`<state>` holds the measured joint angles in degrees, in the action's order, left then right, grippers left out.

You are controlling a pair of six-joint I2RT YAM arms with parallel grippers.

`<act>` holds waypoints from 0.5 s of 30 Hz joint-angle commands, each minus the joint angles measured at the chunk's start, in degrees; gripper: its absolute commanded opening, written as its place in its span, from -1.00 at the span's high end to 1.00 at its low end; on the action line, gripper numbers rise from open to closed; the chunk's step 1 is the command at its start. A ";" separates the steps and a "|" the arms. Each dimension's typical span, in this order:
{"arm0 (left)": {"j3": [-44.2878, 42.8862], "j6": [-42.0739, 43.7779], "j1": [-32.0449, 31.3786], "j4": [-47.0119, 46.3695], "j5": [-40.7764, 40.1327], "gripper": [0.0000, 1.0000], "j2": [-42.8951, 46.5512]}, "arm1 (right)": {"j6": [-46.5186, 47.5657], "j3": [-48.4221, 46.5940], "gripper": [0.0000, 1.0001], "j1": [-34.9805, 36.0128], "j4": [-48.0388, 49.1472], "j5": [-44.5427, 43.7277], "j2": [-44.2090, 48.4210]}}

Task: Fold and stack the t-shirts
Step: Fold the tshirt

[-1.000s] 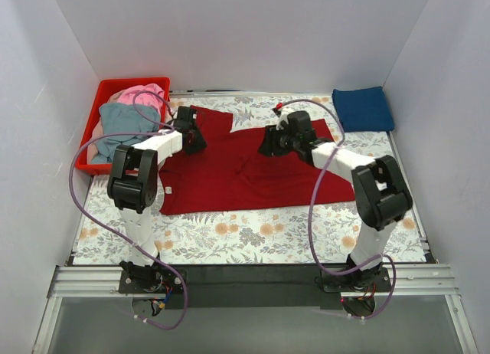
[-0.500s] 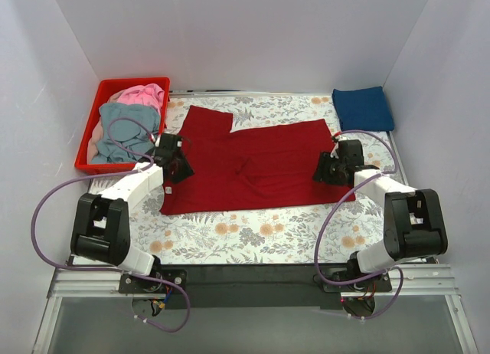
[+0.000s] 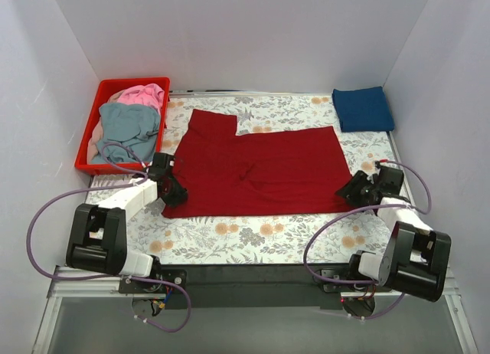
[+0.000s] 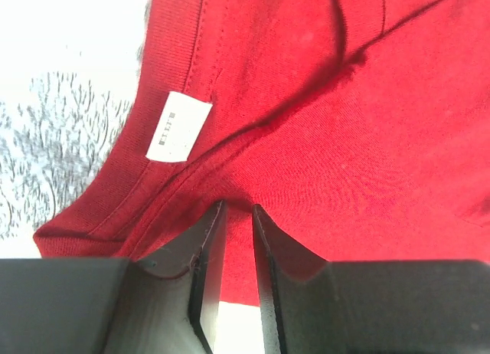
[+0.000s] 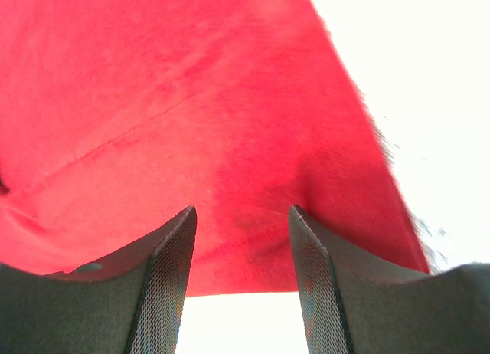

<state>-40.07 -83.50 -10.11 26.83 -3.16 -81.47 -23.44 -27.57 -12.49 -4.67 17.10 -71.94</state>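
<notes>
A dark red t-shirt (image 3: 260, 170) lies spread flat on the flowered table, one sleeve pointing to the back left. My left gripper (image 3: 172, 191) is at its near left corner. In the left wrist view its jaws (image 4: 237, 207) stand nearly together on the flat red cloth (image 4: 321, 124), close to the white label (image 4: 178, 126). My right gripper (image 3: 346, 191) is at the near right corner. In the right wrist view it (image 5: 241, 210) is open, low over the red cloth (image 5: 191, 101), holding nothing. A folded navy blue t-shirt (image 3: 363, 109) lies at the back right.
A red plastic basket (image 3: 86, 143) at the back left holds a grey-blue shirt (image 3: 126, 124) and a pink one (image 3: 143, 93). White walls close in the table on three sides. Purple cables loop beside both arms.
Both arms have swung from the shirt's far part to its near corners. The shirt lies about as flat and wide as before, only shifted slightly to the front right.
</notes>
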 commanded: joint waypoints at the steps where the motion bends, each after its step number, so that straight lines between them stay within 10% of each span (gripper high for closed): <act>1: 4.47 -1.13 0.53 10.61 1.82 0.60 0.69 | 0.33 4.98 -0.20 -6.65 -12.81 -1.28 4.32; 15: -6.57 1.76 0.62 12.14 4.04 0.47 10.46 | 0.77 -0.63 -0.26 -4.23 -7.57 3.02 14.56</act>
<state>-40.36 -84.38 -9.87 42.26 1.43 -72.58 -24.36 -22.57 -19.38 -16.62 16.99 -55.79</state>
